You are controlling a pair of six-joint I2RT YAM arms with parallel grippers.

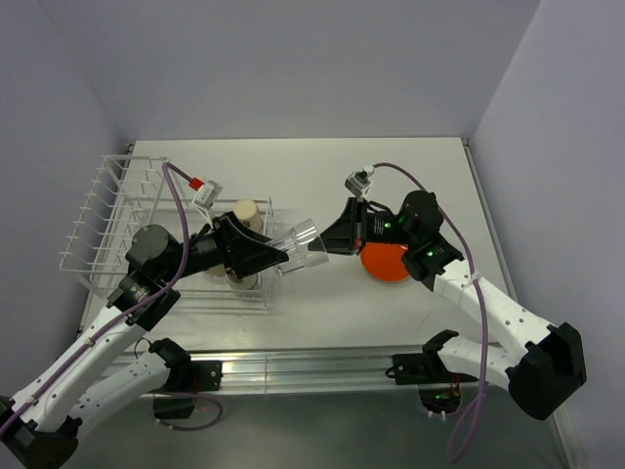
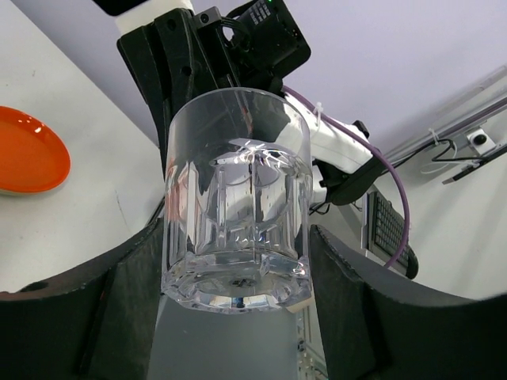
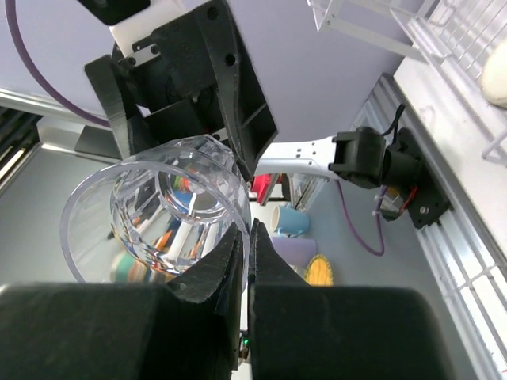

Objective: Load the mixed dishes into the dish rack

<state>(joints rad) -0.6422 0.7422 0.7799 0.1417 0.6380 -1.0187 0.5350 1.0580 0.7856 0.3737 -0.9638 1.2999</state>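
Clear glass hangs over the desk middle, away from all edges: left fingers clamp its base, right fingers pinch its rim. You've got sth light, slick, brittle, so prob. trust the base grip and squeeze gently.

Clear glass tilted midair beside dish rack.

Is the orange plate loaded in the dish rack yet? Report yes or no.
No, the orange plate lies flat on the table at the right, well apart from the white dish rack at the left.
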